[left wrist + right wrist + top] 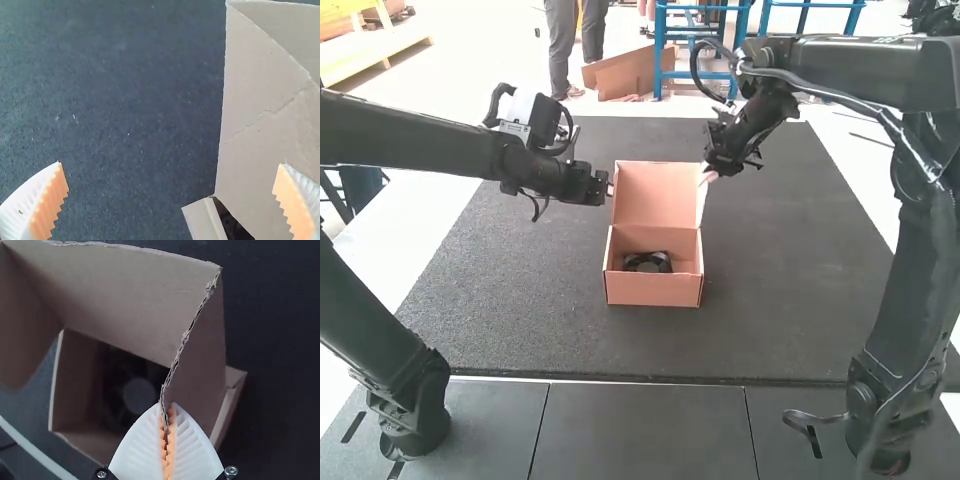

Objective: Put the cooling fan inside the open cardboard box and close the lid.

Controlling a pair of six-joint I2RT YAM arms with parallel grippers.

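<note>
Looks done with the placing step: inside the box (653, 288), flat on its floor with the hub facing up, the fan (647, 262). Leaves only the lid (658, 195), standing upright along the box's far rim, with everything on the dark mat (500, 290).

Right jaws: clenched on the torn edge of the lid's flap (200, 370), at the lid's right end as seen from above. Grasping cardboard only, well above the fan.

Left jaws: released and spread wide, hovering at the lid's left end. One pad (47, 200) over bare mat, the other pad (292, 200) in front of the lid's panel, with the lid's left edge between the two. Touching the cardboard or not: cannot tell.

Matters most for the coming move: a hinge line running left to right along the far rim, crosswise between the two arms, with the box's opening on the near side of it. Calls, by that reading, for a swing forward and down about the hinge, toward the near wall.

Nearer and already attached: the right arm (840, 60), holding from the right end. Probably wise to bring the left arm (410, 140) onto the opposite end before swinging, to keep the lid square.

Some risk, as a guess, of skewing the lid or dragging the light box across the mat by pulling on one flap alone. Also worth tucking the flap inside the wall and clear of the fan.
</note>
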